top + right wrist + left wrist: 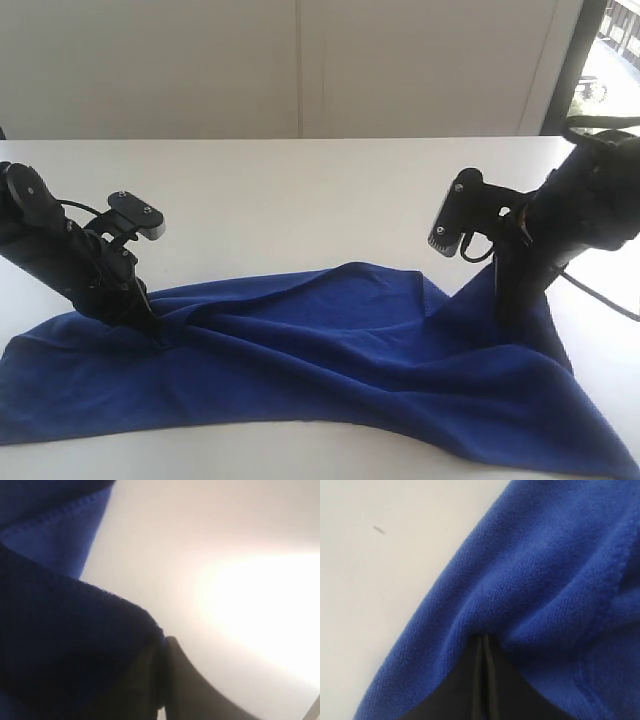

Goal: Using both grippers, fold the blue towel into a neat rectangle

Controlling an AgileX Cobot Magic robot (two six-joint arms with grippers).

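Observation:
The blue towel (330, 370) lies rumpled across the front of the white table (300, 190), its far edge pulled up at the right end. My left gripper (155, 335) is shut on a fold in the towel's left part; in the left wrist view the black jaws meet at the cloth (484, 639) with the blue towel (545, 580) bunched over them. My right gripper (510, 310) is shut on the far right edge, lifting it into a peak. In the right wrist view the right gripper (164, 641) pinches a dark fold of the blue towel (60, 645), which drapes over one finger.
A pale wall (300, 60) stands behind the table, with a dark window frame (570, 60) at the far right. Bare table surface (300, 200) stretches behind the towel. The towel's front edge runs close to the table's near edge.

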